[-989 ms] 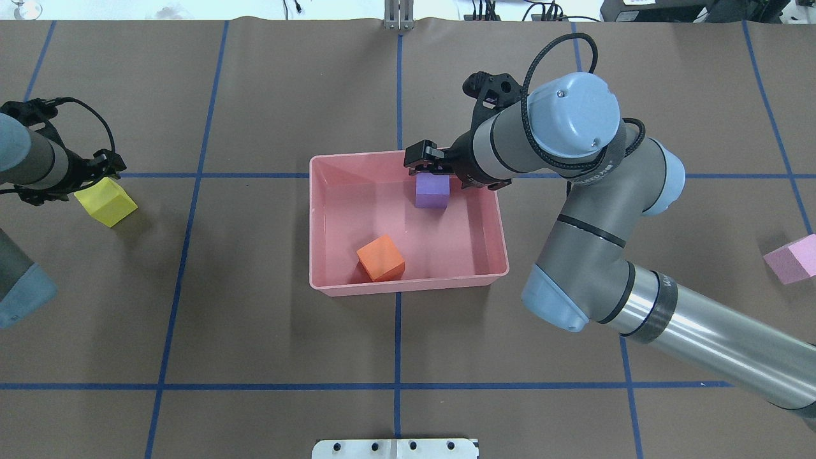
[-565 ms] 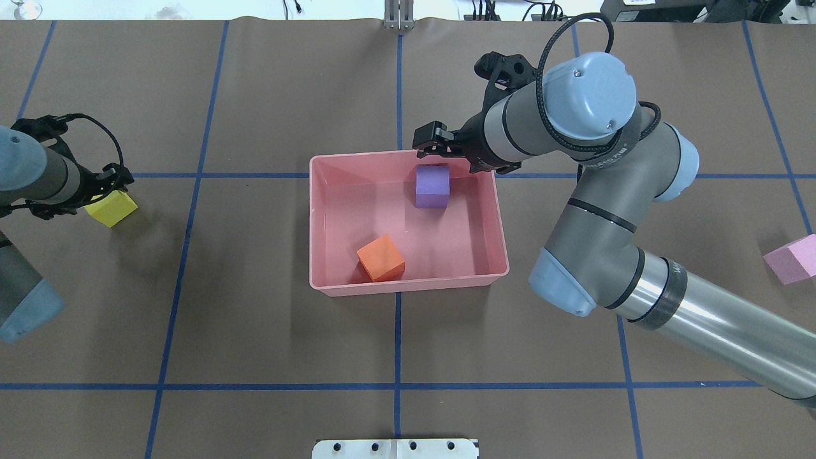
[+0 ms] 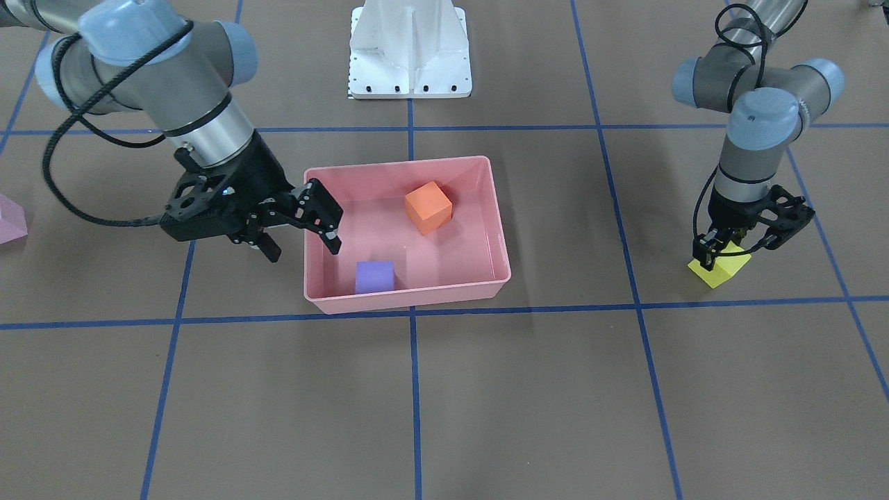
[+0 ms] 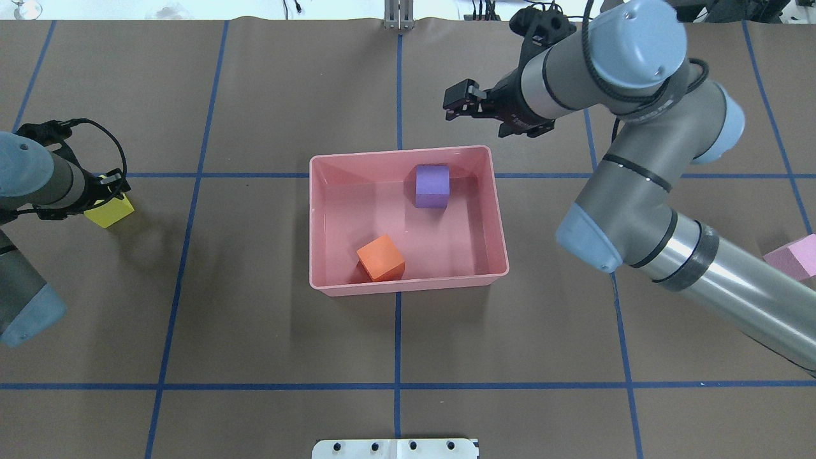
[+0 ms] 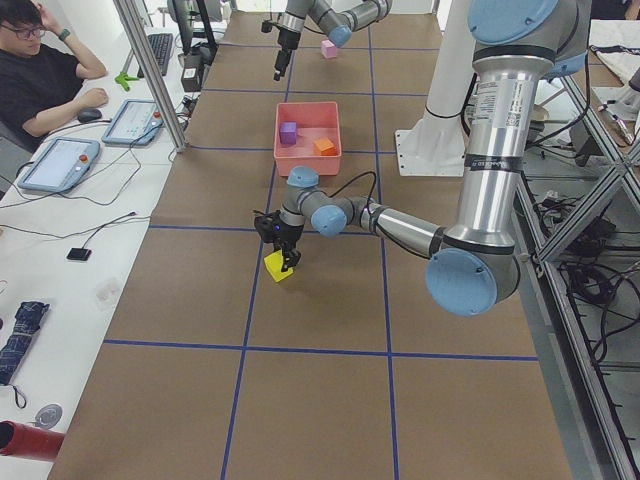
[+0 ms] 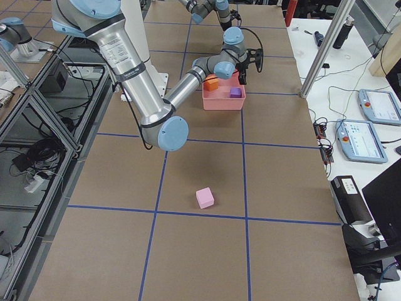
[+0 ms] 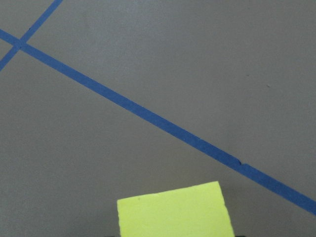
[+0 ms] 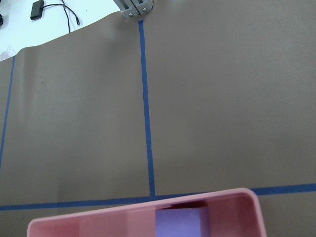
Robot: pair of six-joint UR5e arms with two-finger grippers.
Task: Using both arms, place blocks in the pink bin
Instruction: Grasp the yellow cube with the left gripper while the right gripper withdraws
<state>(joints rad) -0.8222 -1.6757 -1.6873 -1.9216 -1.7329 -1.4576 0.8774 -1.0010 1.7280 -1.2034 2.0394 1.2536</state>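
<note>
Pink cube (image 4: 794,257) clipped at pic edge (yellow cube (image 4: 111,212) half-hidden)

**Shallow rectangular salmon-pink plastic bin** (image 4: 408,284): upright at the middle of the brown bench (image 4: 255,331). Inside it lie a matte orange cube (image 4: 380,257), turned askew near the robot-side wall, and a matte purple cube (image 4: 432,186), close by the far wall. A matte yellow cube (image 3: 719,269) sits on the bench well to the left, straddled by the left arm's black hand (image 3: 722,251); whether it is gripped cannot be judged. A pale pink cube (image 4: 790,258) lies far to the right. The right arm's hand (image 4: 451,104), fingers spread and empty, hangs raised near the bin's far right corner.
</note>
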